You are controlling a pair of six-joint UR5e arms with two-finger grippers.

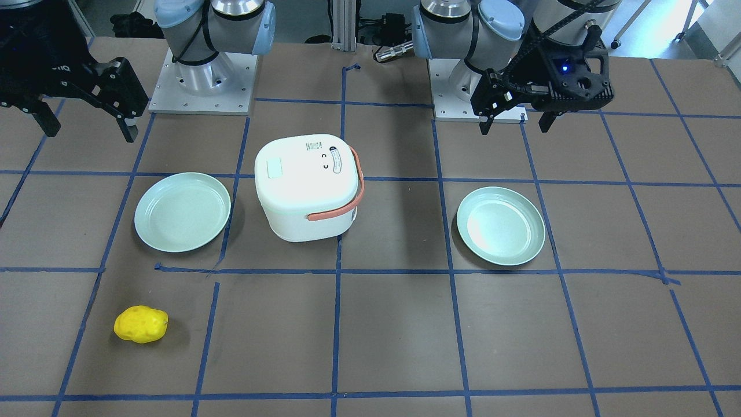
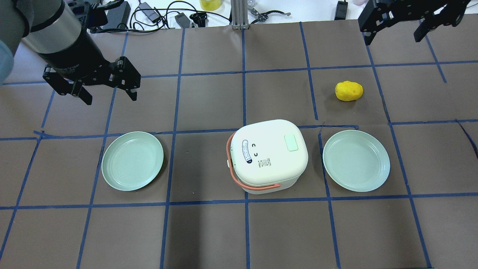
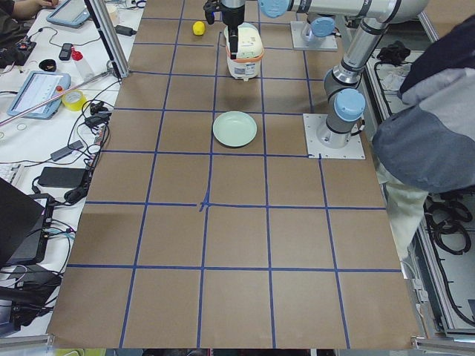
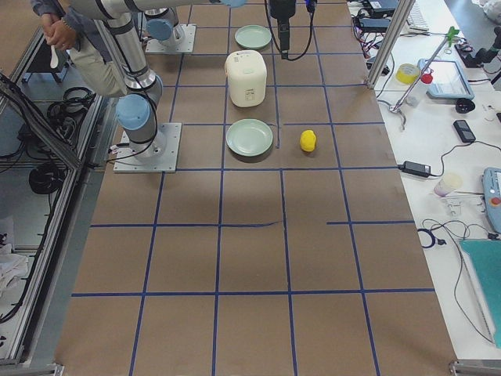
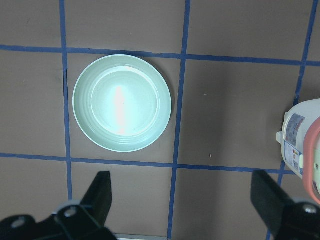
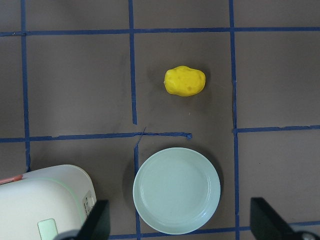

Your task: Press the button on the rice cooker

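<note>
The white rice cooker [image 2: 269,153] with an orange handle stands mid-table; it also shows in the front view [image 1: 307,185]. Its pale green button [image 2: 291,142] sits on the lid near the edge on the robot's right, and shows in the front view [image 1: 274,169] and the right wrist view [image 6: 47,229]. My left gripper [image 2: 111,99] hangs open and empty above the table, far to the cooker's left. My right gripper [image 2: 393,39] hangs open and empty at the far right, well away from the cooker. Neither gripper touches anything.
Two pale green plates flank the cooker, one on the left [image 2: 132,160] and one on the right [image 2: 356,160]. A yellow potato-like object [image 2: 348,90] lies beyond the right plate. Blue tape lines grid the brown table.
</note>
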